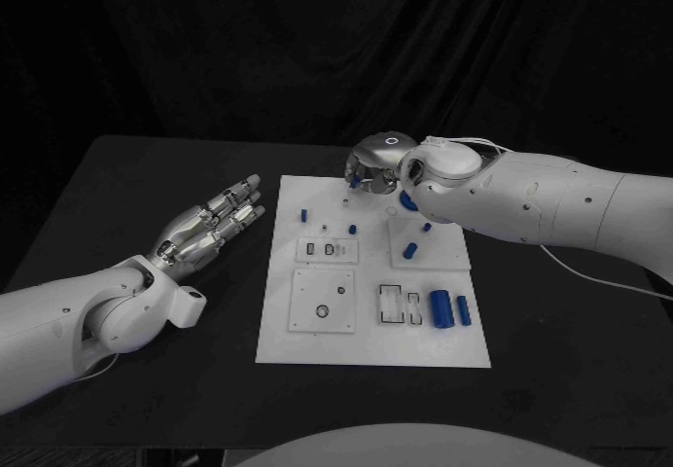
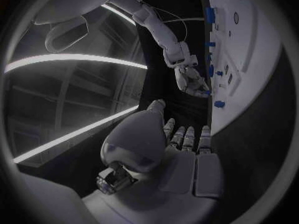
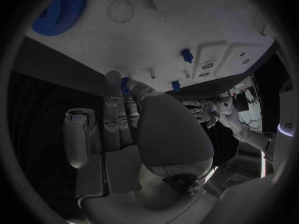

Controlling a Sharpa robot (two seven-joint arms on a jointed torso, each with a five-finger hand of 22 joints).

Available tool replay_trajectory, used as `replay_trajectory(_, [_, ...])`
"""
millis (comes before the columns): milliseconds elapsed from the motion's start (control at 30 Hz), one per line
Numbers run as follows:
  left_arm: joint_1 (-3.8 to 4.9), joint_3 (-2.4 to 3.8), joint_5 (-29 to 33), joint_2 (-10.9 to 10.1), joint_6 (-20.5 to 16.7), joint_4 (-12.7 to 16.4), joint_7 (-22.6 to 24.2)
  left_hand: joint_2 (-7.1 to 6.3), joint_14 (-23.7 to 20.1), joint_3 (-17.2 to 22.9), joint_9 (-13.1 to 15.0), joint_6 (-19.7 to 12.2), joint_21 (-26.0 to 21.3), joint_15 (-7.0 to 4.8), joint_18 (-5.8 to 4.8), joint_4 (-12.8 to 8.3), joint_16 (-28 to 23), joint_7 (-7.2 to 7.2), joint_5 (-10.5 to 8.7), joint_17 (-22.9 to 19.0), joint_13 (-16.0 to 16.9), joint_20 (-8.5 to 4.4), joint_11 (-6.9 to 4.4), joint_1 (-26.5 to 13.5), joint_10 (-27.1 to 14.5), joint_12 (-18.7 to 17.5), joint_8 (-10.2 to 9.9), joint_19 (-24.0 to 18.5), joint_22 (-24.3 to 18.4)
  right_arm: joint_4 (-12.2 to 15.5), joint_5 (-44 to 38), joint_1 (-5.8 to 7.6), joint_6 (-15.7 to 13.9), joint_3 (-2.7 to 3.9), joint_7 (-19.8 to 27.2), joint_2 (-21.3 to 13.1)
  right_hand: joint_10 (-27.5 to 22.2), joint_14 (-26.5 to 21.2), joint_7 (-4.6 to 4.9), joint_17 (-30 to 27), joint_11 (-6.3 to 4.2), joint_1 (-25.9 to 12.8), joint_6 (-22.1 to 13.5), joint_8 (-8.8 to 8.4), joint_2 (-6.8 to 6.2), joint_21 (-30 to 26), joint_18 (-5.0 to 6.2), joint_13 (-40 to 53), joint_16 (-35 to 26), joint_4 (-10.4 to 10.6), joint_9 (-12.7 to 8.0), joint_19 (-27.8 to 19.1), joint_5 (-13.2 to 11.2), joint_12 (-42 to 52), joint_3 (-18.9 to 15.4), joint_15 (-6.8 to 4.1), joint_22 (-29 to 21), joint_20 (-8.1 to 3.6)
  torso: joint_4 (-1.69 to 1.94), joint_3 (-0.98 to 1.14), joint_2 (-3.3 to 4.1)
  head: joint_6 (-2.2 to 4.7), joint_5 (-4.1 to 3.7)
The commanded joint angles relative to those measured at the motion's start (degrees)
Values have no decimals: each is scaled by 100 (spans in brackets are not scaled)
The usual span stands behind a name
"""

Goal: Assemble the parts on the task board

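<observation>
right hand [image 1: 376, 173] pinches a small blue part [image 3: 125, 84] at the task board [image 1: 368, 348] far edge; lower it squarely; left hand [image 1: 210, 226] open beside the board

The table [image 1: 140, 195], a wide dark field across the middle of the frame, looks matt black and smooth. At its centre the task board [image 1: 371, 350] is a flat white plate with a dull, plastic-like finish, carrying slightly raised white panels of the same look. The small blue parts [image 1: 439, 307] appear as smooth plastic with a faint sheen. A blue gear [image 3: 59, 10] at upper left of the right wrist view has a toothed rim. The left hand [image 1: 210, 229] and right hand [image 1: 376, 165] look like bright metal, their arm shells glossy white plastic.
</observation>
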Motion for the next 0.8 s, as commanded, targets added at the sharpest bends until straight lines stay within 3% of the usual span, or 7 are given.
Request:
replay_trajectory(33, [14, -2, 1, 24, 83, -7, 1506, 8, -2, 27, 8, 4, -20, 33, 67, -11, -21, 52, 37, -7, -5, 47, 36, 52, 0, -38, 18, -4, -7, 25, 78, -19, -33, 1, 61, -6, -19, -2, -5, 5, 1, 12, -35, -27, 13, 9, -58, 0, -23, 17, 8, 255, -24, -41, 33, -24, 1099, -45, -3, -2, -7, -5, -3])
replay_trajectory(633, [13, -19, 1, 74, 135, -81, 1471, 10, -2, 97, 11, 24, -20, 66, 73, -29, -21, 89, 37, -7, -5, 84, 49, 58, 0, -38, 20, -4, -7, -42, 92, -29, 104, 1, 26, 112, -38, -36, -8, 12, 21, -30, -60, -55, 5, -38, -36, -1, -44, 48, 25, 192, -79, -100, 18, -10, 1027, -39, 5, -4, -4, -44, -5])
replay_trajectory(700, [13, -21, 1, 81, 143, -89, 1466, 9, -2, 108, 11, 25, -20, 71, 73, -33, -21, 96, 38, -7, -5, 91, 50, 59, 0, -38, 21, -4, -7, -61, 92, -33, 169, 1, -22, 130, -133, -72, -53, 14, 56, -63, -114, -99, -23, -71, -23, -16, -64, 71, 25, 150, -108, -182, 6, 12, 981, -24, 6, -5, -5, -47, -4])
replay_trajectory(800, [13, -25, 1, 85, 153, -96, 1456, 8, -2, 126, 12, 33, -20, 79, 76, -39, -21, 109, 38, -7, -5, 100, 51, 59, 0, -38, 22, -4, -7, -106, 92, -38, 237, 1, -80, 155, -364, -141, -172, 23, 115, -98, -409, -296, -76, -137, 5, -40, -96, 101, -41, 65, -135, -337, 12, 57, 892, 16, 7, -6, -5, -49, -2])
